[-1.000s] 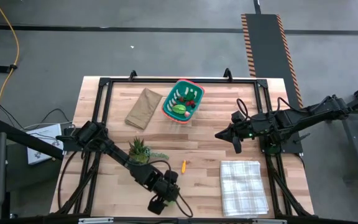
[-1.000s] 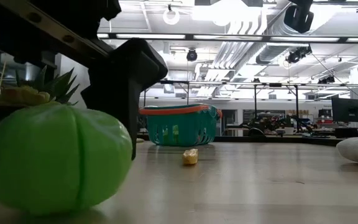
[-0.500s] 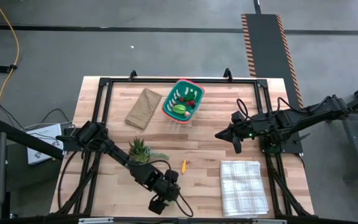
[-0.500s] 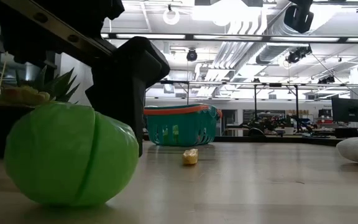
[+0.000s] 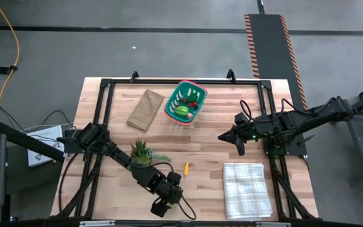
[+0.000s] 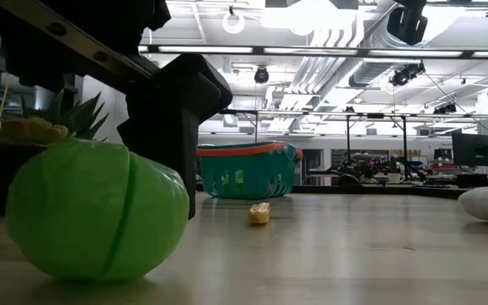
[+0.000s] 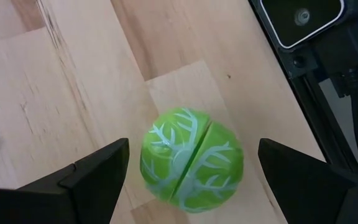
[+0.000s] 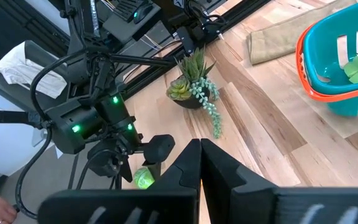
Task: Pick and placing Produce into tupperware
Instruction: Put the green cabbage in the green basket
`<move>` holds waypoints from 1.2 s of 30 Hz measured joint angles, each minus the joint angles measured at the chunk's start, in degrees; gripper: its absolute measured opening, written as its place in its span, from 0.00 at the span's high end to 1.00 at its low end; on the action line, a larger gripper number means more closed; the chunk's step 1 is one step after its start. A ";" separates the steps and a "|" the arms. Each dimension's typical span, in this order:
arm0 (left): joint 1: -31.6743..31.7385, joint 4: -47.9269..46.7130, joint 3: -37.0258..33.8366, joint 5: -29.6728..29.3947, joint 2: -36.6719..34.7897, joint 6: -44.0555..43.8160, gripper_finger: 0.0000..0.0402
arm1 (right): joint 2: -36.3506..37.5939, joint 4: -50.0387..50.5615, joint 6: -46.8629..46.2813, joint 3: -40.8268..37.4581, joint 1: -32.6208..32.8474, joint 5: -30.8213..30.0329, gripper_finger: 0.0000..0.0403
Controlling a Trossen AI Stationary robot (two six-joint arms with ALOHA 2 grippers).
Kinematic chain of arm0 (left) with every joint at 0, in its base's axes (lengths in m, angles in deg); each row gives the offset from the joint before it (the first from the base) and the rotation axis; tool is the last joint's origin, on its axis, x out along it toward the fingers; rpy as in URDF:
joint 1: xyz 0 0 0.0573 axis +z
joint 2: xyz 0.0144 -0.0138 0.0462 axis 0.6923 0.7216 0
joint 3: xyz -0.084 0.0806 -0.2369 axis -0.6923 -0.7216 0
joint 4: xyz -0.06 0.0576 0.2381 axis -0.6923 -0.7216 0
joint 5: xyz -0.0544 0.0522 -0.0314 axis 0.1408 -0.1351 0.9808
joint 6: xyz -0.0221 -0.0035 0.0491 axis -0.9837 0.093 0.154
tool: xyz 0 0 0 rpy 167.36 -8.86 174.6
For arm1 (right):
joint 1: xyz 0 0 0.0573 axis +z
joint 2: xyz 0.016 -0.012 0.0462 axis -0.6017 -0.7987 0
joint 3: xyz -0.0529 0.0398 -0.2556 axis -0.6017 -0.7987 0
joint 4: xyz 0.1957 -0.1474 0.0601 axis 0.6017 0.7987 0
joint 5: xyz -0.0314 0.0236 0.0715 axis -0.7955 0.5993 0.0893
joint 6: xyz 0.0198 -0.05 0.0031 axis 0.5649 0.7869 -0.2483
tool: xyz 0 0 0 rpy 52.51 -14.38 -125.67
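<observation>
Green cabbage (image 7: 191, 160), rolled since, between open jaws.

A robotics lab in an industrial hall: a wooden table (image 5: 207, 142) on grey concrete, hazard-striped floor tape (image 5: 252, 44) at one o'clock, ceiling light strips (image 6: 312, 49) and exposed ducts (image 6: 329, 72) overhead.

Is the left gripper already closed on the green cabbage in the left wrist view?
No, the left gripper is open: its fingers stand on either side of the green cabbage with bare table between.
</observation>
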 joint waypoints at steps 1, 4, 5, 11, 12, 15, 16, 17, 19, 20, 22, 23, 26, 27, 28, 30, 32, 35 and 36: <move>0.00 0.00 0.00 0.00 0.00 0.00 0.14 | 0.00 0.00 0.00 0.00 0.02 0.02 1.00; 0.00 0.00 0.00 0.02 0.00 0.00 0.17 | 0.00 0.00 -0.01 0.00 0.01 0.01 1.00; 0.00 0.00 0.00 0.02 0.00 0.00 0.19 | 0.00 0.00 0.00 -0.01 0.00 0.01 1.00; 0.00 0.00 0.00 0.02 0.00 0.00 0.31 | 0.00 0.00 -0.24 0.00 0.00 0.01 1.00; 0.00 0.00 0.00 0.02 0.00 0.00 0.32 | 0.00 0.00 -0.24 0.00 0.02 0.02 1.00; 0.00 0.00 0.00 0.01 0.00 0.00 0.37 | 0.00 0.00 -0.24 0.00 0.00 0.02 1.00; 0.00 0.00 0.00 0.01 0.00 0.00 0.38 | 0.00 0.00 -0.24 0.00 0.00 0.01 1.00; 0.00 0.02 0.00 0.01 0.00 0.00 0.40 | 0.00 0.00 -0.24 0.00 0.02 0.02 1.00; 0.00 0.03 0.00 0.02 0.00 0.00 0.42 | 0.00 0.00 -0.28 0.00 0.00 0.00 1.00; 0.00 0.04 0.00 0.02 0.00 0.00 0.43 | 0.00 0.00 -0.42 0.00 0.01 0.01 1.00; 0.00 0.04 0.02 0.02 0.00 0.00 0.44 | 0.00 0.00 -0.44 0.00 0.00 0.02 1.00; 0.00 0.04 0.02 0.01 0.00 0.00 0.44 | 0.00 0.00 -0.44 0.00 0.02 0.01 1.00; 0.00 0.04 0.02 0.00 0.00 0.00 0.44 | 0.00 0.00 -0.44 0.00 0.00 0.01 1.00; 0.00 0.04 0.02 0.00 0.00 0.00 0.43 | 0.00 0.00 -0.44 0.00 0.01 0.01 1.00; 0.00 0.04 0.02 0.00 0.00 0.00 0.43 | 0.00 0.00 -0.44 0.00 0.00 0.02 1.00; 0.00 0.02 0.02 0.00 0.00 0.00 0.42 | 0.00 0.00 -0.43 0.00 0.01 0.02 1.00; 0.00 0.02 0.02 -0.09 0.00 -0.02 0.42 | 0.00 0.00 -0.43 0.00 0.00 0.02 1.00; 0.00 0.04 0.02 -0.42 0.00 -0.20 0.43 | 0.00 0.00 -0.43 0.00 0.01 0.01 1.00; 0.00 0.04 0.02 -0.42 0.00 -0.20 0.44 | 0.00 0.00 -0.42 0.00 0.00 0.00 1.00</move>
